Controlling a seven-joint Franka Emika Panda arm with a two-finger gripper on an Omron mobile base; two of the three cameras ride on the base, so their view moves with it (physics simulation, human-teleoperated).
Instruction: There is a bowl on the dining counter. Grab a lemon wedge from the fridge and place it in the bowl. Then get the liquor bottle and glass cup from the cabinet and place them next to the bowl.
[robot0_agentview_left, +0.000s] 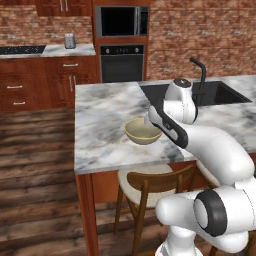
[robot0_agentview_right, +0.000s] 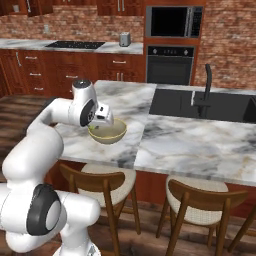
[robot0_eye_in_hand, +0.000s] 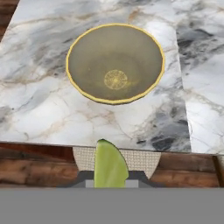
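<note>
The gripper is closed almost fully on a lemon wedge, the green-yellow slice being pinched between the jaws with its pointed end projecting forward. The wedge is carried this way, it is judged, so that it can be dropped into the bowl, which is seen just ahead of the gripper and below it, empty, on the marble dining counter. Behind and beneath the gripper, past the counter edge, a stool seat is visible.

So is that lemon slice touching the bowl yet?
Apart. In the hand view the lemon wedge sits clamped between the fingers, with bare marble counter between it and the empty bowl.
</note>
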